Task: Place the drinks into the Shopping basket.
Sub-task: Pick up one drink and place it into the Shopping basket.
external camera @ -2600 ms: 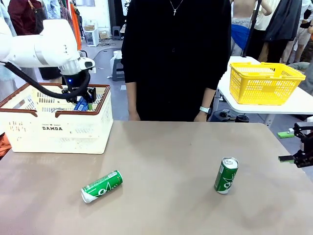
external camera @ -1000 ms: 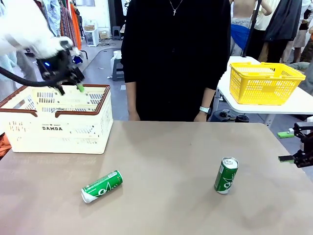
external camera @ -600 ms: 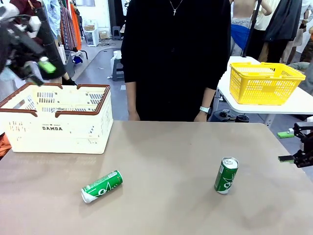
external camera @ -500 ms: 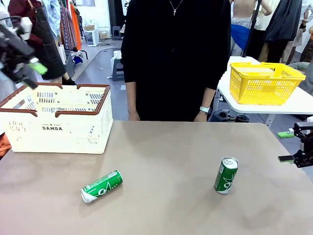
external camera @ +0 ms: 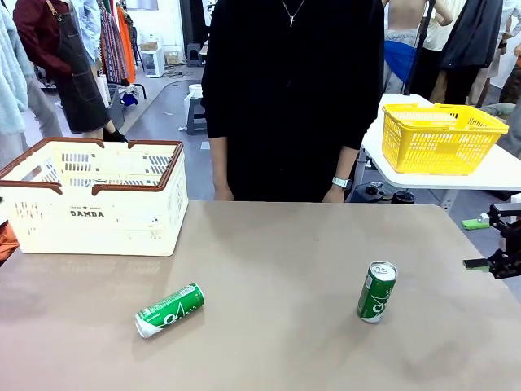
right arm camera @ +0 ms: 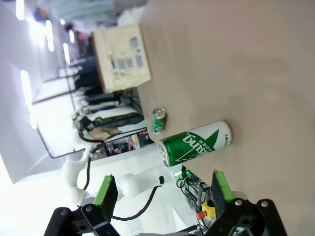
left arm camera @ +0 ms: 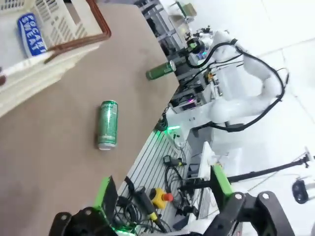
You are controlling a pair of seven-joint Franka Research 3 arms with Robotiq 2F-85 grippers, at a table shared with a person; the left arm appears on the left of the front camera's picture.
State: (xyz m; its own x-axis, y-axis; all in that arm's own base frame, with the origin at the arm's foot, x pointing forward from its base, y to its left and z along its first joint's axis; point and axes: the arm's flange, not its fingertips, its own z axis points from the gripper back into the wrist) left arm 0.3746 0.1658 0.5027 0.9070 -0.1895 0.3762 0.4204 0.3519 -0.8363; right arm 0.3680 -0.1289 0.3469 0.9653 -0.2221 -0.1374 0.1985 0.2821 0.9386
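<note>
Left gripper (left arm camera: 162, 191) is spread wide and empty, raised high off the left side of the table (left arm camera: 59, 162). Its cam catches the lying green can (left arm camera: 107, 124) well ahead, plus the blue can (left arm camera: 32, 34) down inside the white basket (left arm camera: 34, 73), where the front cam just gets slotted wall. Right gripper (right arm camera: 162, 194) is wide apart and empty too, by the right edge, with the standing green can (right arm camera: 194, 143) lined up ahead of its gap, not touching. Plenty of bare tabletop around both green cans; the basket sits far left.

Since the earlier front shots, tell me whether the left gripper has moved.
Yes. The left gripper lifted out of the Shopping basket and withdrew up and leftward, past the basket's left rim.
</note>
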